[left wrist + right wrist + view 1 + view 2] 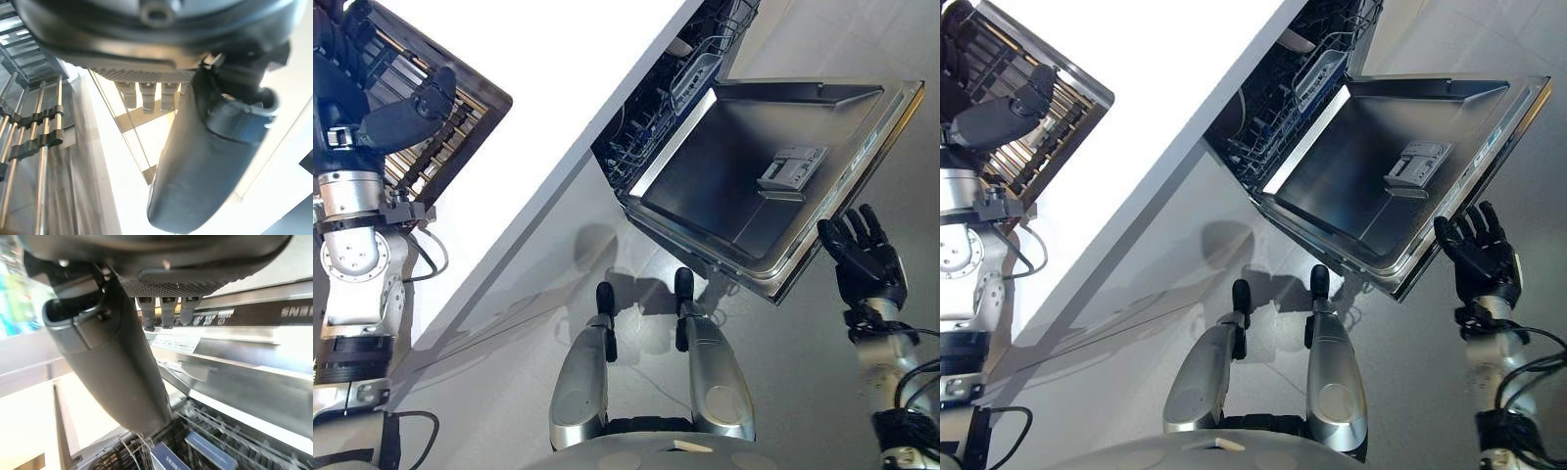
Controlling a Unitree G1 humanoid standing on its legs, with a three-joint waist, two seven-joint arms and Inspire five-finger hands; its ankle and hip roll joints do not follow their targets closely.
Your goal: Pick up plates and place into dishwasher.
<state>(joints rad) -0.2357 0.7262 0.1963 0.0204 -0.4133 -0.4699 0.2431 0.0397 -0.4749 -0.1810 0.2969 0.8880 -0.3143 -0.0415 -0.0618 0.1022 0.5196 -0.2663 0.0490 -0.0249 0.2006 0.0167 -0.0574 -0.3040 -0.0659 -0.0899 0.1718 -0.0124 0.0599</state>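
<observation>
At the open dishwasher door [773, 176], both hands carry nothing.
You have the right hand [864, 257] by the door's edge, fingers spread; the left hand [406, 117] hangs over the drying rack [460, 137], fingers straight. I can make out no plate, so loading looks unstarted.

The white bench [558, 88] is washed out by strong overhead glare. Soft reflections are carried by the dishwasher door [744, 166]. Beside it, shadows are cast on the floor [509, 333]. Wrist views are blurred.
</observation>
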